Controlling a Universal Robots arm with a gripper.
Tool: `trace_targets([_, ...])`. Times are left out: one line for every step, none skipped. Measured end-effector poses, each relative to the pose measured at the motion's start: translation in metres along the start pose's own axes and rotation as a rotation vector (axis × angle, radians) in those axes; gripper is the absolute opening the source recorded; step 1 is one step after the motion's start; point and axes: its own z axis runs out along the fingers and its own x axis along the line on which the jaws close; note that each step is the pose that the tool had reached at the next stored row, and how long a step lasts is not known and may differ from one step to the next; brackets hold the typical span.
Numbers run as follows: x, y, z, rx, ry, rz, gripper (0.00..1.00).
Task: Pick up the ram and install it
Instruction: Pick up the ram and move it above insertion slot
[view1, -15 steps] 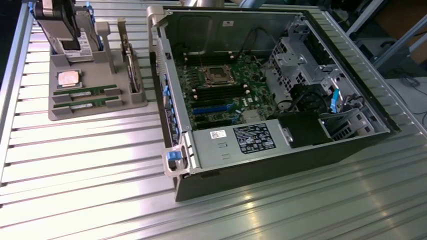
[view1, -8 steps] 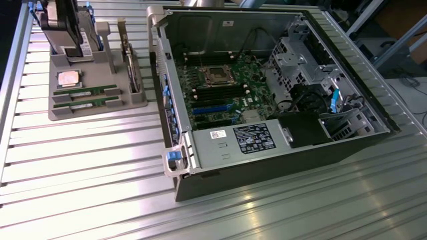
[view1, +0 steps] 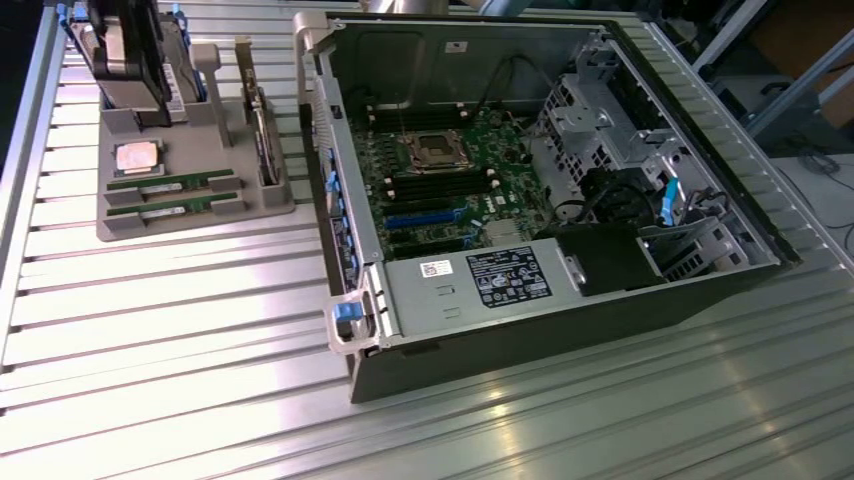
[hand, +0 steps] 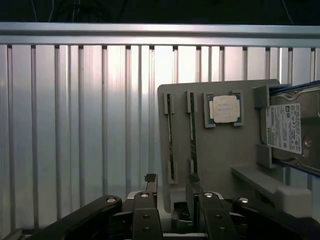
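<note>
Exterior view: a grey tray lies on the slatted table, at nine o'clock from the open case. On the tray the ram and a second ram rest in their holders, one just beside the other, the second at six o'clock from the first. A CPU sits at twelve o'clock from them. Inside the case the black slots are at six o'clock from the socket. In the wrist view the gripper is at one end of the tray, its jaws spread wide and pinching nothing. Both sticks sit in the tray just ahead of the fingertips. A hard drive stands beyond the CPU.
</note>
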Motion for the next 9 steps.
trace_targets([0.0,-0.0002,0.0025,-0.0001,0.001,0.0,0.36])
trace_targets([0.0,-0.0003,0.004,-0.0001,0.0016,0.0,0.36])
trace_targets([0.0,-0.0005,0.0065,-0.0001,0.0024,0.0,0.36])
trace_targets([0.0,-0.0007,0.0083,-0.0002,0.0029,0.0,0.36])
trace_targets([0.0,-0.001,0.0105,-0.0001,0.0034,0.0,0.36])
trace_targets([0.0,-0.0011,0.012,-0.0001,0.0038,0.0,0.36])
trace_targets([0.0,-0.0012,0.013,-0.0001,0.004,0.0,0.36])
trace_targets([0.0,-0.0015,0.0157,-0.0001,0.0044,0.0,0.36])
trace_targets([0.0,-0.0018,0.0175,-0.0001,0.0047,0.0,0.36])
